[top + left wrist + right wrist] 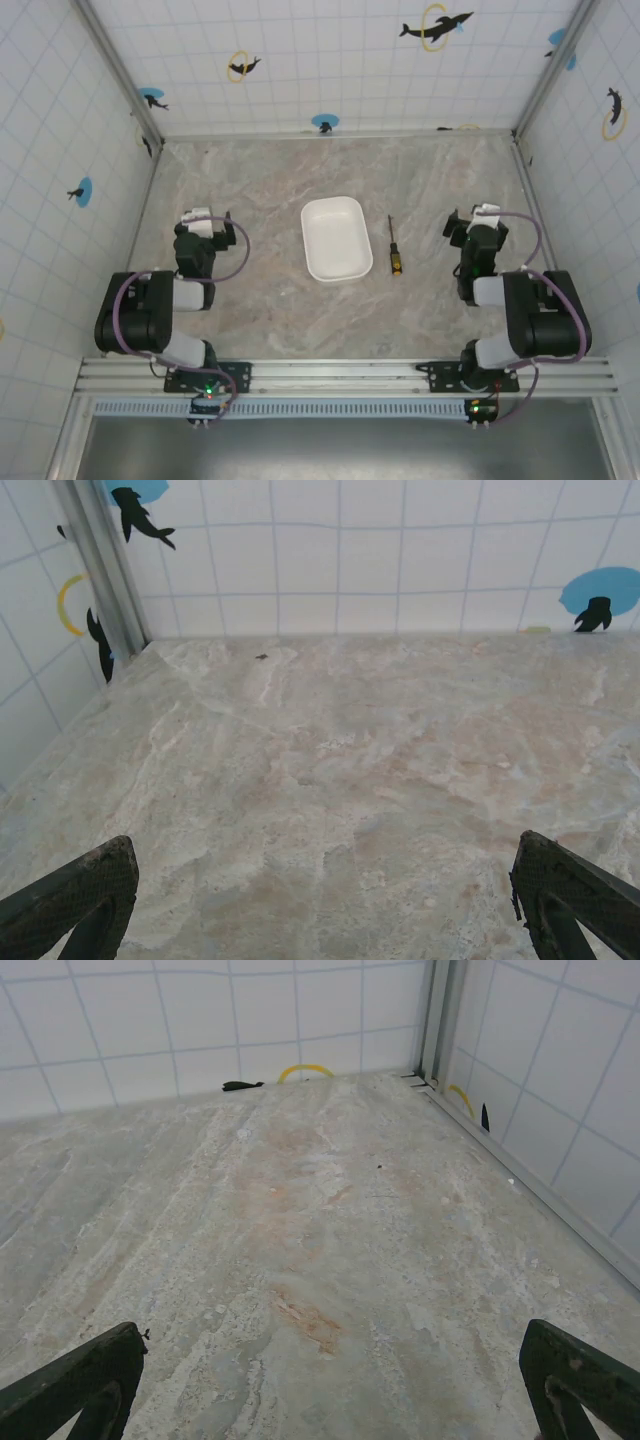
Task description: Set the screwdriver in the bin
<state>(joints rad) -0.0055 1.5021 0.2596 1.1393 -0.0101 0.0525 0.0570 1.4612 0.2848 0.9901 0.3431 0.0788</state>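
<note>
The white bin (335, 239) lies in the middle of the marble table, with nothing inside it. Just to its right lies the screwdriver (394, 246), shaft pointing away from the arms and yellow-and-black handle nearest them. My left gripper (207, 222) rests well left of the bin, open. My right gripper (478, 222) sits right of the screwdriver, also open. In each wrist view the dark fingertips (75, 895) (80, 1380) stand wide apart at the bottom corners over bare table.
Tiled walls with dolphin stickers close the table on three sides. A metal corner post (100, 570) stands far left in the left wrist view, another (435, 1020) at the right in the right wrist view. Bare marble (330, 170) lies beyond the bin.
</note>
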